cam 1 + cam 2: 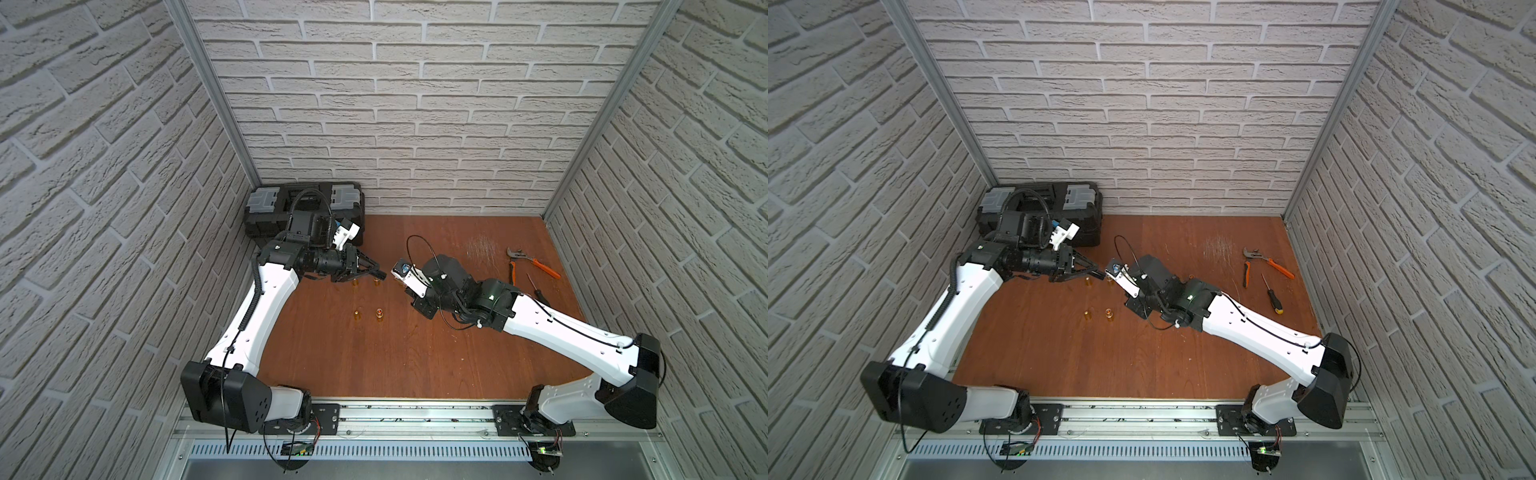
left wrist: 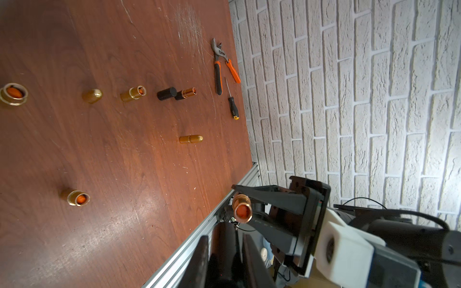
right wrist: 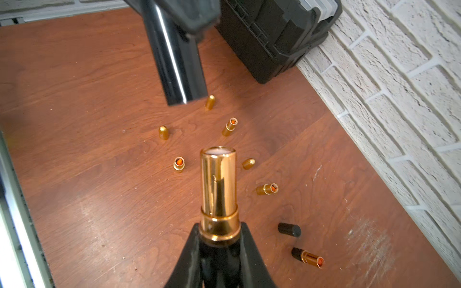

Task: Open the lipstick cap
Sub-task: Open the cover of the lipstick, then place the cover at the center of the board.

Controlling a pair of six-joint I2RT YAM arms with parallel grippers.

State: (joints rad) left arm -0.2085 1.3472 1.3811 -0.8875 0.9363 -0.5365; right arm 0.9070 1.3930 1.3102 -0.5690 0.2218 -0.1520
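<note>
Both clamped: right hand (image 3: 219,233) on the orange-filled lipstick (image 2: 242,210), left hand (image 2: 225,259) on its separated black cap (image 3: 178,62).

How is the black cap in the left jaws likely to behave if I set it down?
The black cap looks glossy, with a bright highlight along it, so it may slip in the jaws. It is a round tube, so laid sideways it would probably roll on the smooth table.

The surface (image 1: 415,353) is reddish-brown wood grain; the walls (image 1: 415,104) carry a pale grey brick pattern. The lipstick (image 3: 218,184) is shiny gold and its cap (image 3: 178,64) glossy black. The pliers (image 2: 217,72) have orange and black handles (grey metal head). The toolbox (image 3: 269,37) is black.
</note>
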